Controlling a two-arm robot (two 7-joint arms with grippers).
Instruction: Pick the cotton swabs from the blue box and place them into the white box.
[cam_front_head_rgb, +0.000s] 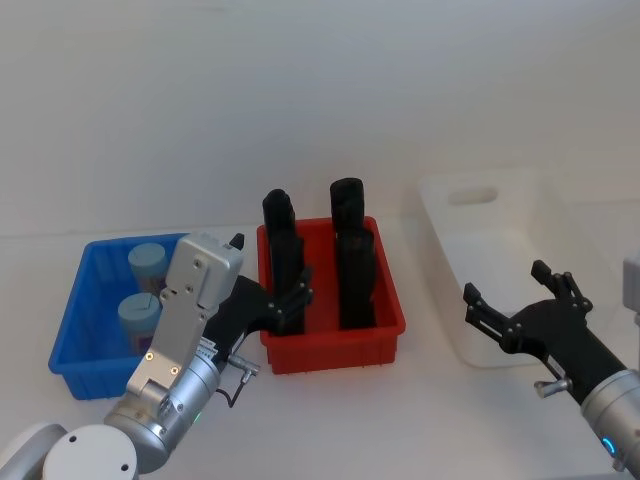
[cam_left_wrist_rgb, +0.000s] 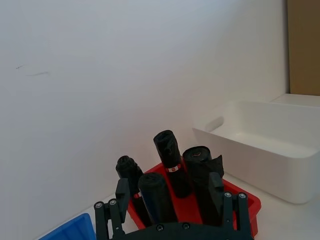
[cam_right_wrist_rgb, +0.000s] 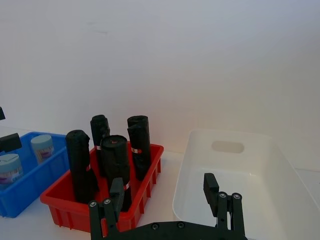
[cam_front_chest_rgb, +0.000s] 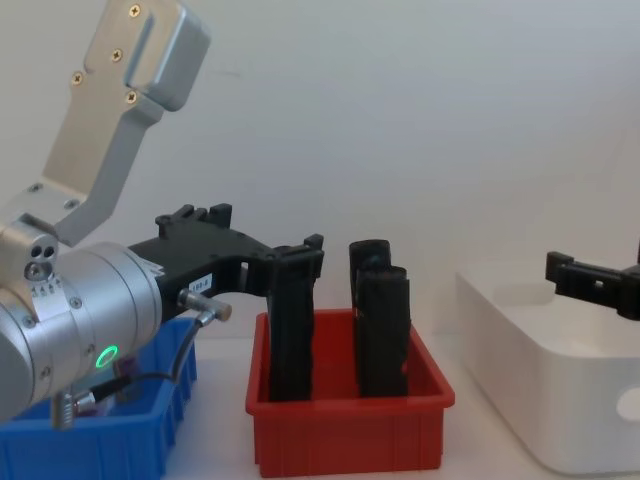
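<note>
Two cotton swabs jars with pale teal lids stand in the blue box (cam_front_head_rgb: 75, 330) at the left, one at the back (cam_front_head_rgb: 147, 262) and one nearer (cam_front_head_rgb: 138, 314). They also appear in the right wrist view (cam_right_wrist_rgb: 41, 146). My left gripper (cam_front_head_rgb: 297, 290) is open and holds nothing. It hovers to the right of the blue box, at the front left corner of the red bin (cam_front_head_rgb: 330, 350). The white box (cam_front_head_rgb: 440, 225) stands at the right and nothing is visible inside it. My right gripper (cam_front_head_rgb: 505, 283) is open over the white box's near end.
Several tall black rolls (cam_front_head_rgb: 348, 250) stand upright in the red bin between the two boxes, close to my left gripper's fingers (cam_left_wrist_rgb: 122, 192). A white wall rises behind the table. Bare tabletop lies in front of the bins.
</note>
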